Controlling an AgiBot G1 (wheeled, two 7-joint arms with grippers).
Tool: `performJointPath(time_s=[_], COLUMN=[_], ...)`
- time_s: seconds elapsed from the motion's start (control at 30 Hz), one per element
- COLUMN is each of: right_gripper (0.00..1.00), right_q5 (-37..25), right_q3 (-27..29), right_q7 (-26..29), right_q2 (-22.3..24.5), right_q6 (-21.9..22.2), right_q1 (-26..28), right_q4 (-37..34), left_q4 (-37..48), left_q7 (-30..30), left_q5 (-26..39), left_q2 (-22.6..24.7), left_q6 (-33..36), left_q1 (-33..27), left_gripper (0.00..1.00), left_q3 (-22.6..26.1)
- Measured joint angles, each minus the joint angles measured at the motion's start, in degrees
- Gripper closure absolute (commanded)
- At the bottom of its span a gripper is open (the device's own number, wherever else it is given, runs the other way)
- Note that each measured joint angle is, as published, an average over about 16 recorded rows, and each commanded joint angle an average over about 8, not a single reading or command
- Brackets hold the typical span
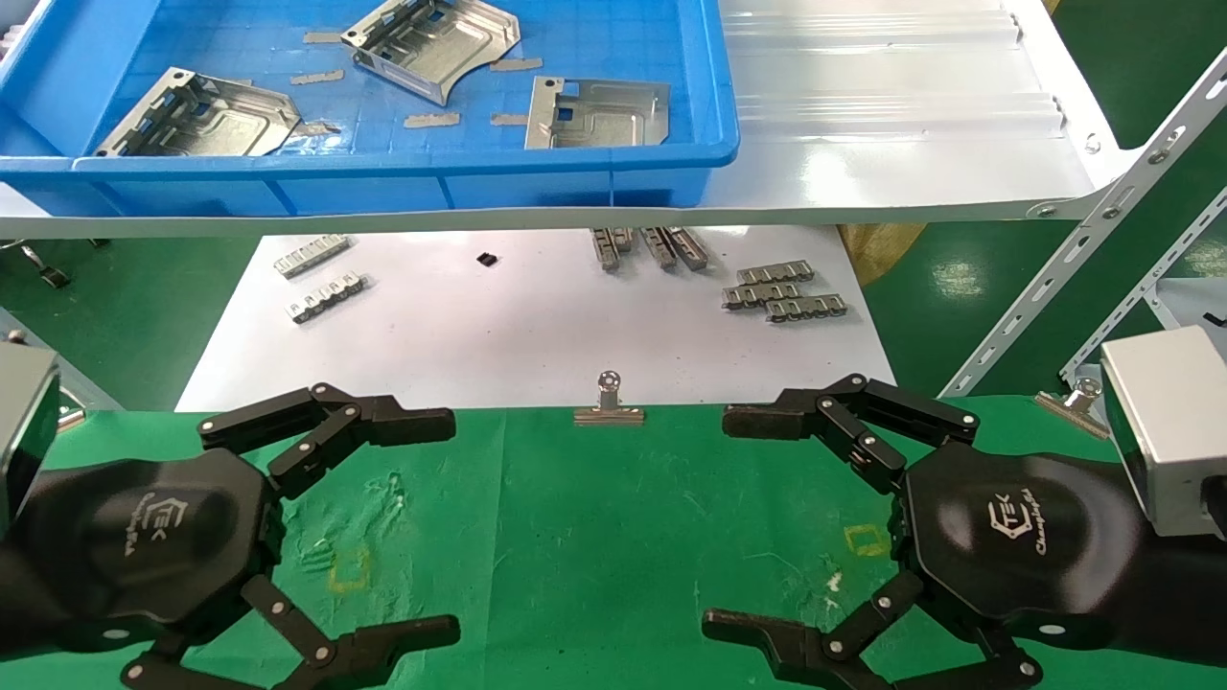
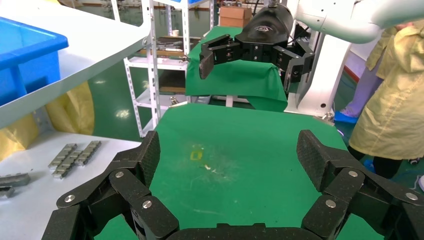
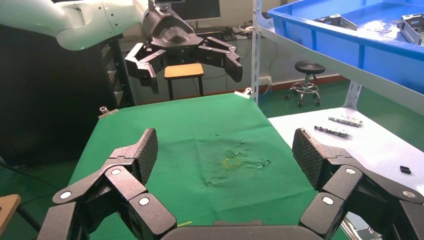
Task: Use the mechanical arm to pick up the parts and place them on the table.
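Both grippers hover high over the green bench (image 1: 594, 537), left gripper (image 1: 383, 522) on the left, right gripper (image 1: 776, 522) on the right, each with jaws spread wide and nothing between them. All three parts lie up in the blue bin (image 1: 403, 177) on the white shelf (image 1: 901, 144) at the far side: one part at far left (image 1: 206, 115), one in the middle, propped up at an angle (image 1: 431, 43), one flat at the right of the bin (image 1: 594, 113). So the step in hand looks like the first reach, and nothing is on the bench yet. The right-hand plate sits nearest the right gripper and lies flat, so that seems the sensible first choice. The catch is the bin's wall: the arm must rise above the rim, then come down, not sweep straight across. Thin sheet metal lying flat offers little to pinch, so going for the raised tabbed edge should give a surer hold. Mind the binder clip (image 1: 609, 402) at the cloth's far edge and the slotted strips (image 1: 781, 292) on the white sheet (image 1: 498, 335) beneath the shelf; those are not the targets.
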Motion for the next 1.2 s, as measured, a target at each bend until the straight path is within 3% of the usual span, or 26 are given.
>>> performJointPath(time_s=[0.07,0.13,0.2,0.9,1.07,1.2], right_gripper=[0.72,0.79,1.0,1.0,1.0,1.0], right_q5=[0.0,0.0,0.0,0.0,0.0,0.0], right_q3=[0.0,0.0,0.0,0.0,0.0,0.0], right_q7=[0.0,0.0,0.0,0.0,0.0,0.0], right_q2=[0.0,0.0,0.0,0.0,0.0,0.0], right_q6=[0.0,0.0,0.0,0.0,0.0,0.0], right_q1=[0.0,0.0,0.0,0.0,0.0,0.0], right_q4=[0.0,0.0,0.0,0.0,-0.01,-0.01], left_q4=[0.0,0.0,0.0,-0.19,0.02,2.45], left_q7=[0.0,0.0,0.0,0.07,-0.23,-0.97], left_q5=[0.0,0.0,0.0,0.17,1.81,5.63], left_q2=[0.0,0.0,0.0,-0.09,0.35,2.3], left_q6=[0.0,0.0,0.0,-0.19,-1.58,-3.61], left_q1=[0.0,0.0,0.0,-0.42,-3.75,-10.01], left_gripper=[0.0,0.0,0.0,0.0,0.0,0.0], left_q3=[0.0,0.0,0.0,-0.12,-0.15,0.9])
